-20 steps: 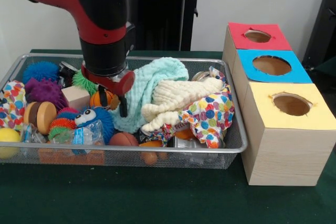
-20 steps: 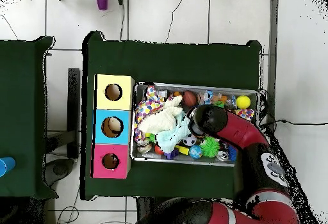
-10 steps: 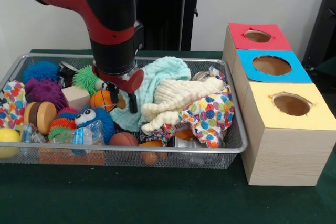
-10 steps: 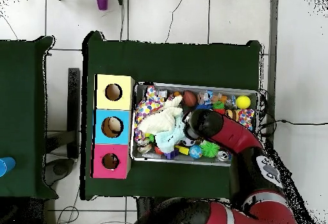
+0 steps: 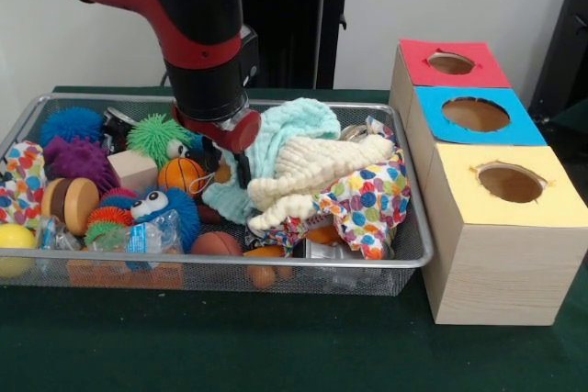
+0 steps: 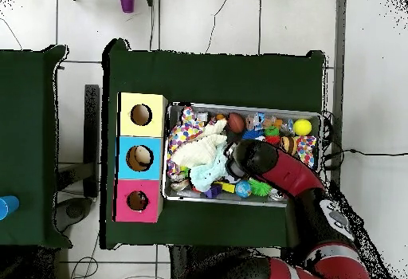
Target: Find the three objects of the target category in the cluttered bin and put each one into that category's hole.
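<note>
Hanging low inside the bin (image 5: pixel 415 259), the fingers (image 5: pixel 241 170) press against the mint cloth (image 5: pixel 285 130) beside the small orange ball (image 5: pixel 182 174); whether they are apart or together I cannot tell. From them in the front view, the hole (image 5: pixel 450 62) in the red-topped box lies at about two o'clock, well apart, off the bin's end on the green bench (image 5: pixel 276 346).

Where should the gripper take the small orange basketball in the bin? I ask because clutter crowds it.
Probably from straight above, closing across the exposed upper half of the orange basketball. It is round, so any width serves, but the wooden cube, the blue fuzzy toy and the mint cloth seem to block its sides in the bin.
</note>
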You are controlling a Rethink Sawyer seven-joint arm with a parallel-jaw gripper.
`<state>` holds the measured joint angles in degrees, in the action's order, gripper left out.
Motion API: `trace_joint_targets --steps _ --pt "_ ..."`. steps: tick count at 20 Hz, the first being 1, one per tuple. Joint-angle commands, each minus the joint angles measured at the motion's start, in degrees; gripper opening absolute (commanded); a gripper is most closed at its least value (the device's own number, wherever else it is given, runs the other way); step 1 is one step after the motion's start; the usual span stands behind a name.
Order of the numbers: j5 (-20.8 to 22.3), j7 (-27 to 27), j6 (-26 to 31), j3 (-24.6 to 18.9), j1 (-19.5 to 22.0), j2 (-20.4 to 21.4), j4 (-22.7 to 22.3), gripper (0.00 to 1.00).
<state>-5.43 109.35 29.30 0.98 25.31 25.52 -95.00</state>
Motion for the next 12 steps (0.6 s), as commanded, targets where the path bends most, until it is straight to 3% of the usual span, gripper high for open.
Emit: trace_joint_targets --steps 1,12 --pt "-3.3 8.0 -1.1 -6.1 1.1 0.8 -5.2 1.0" --pt "-3.9 7.8 -1.1 -5.6 0.8 0.7 -4.2 1.0"
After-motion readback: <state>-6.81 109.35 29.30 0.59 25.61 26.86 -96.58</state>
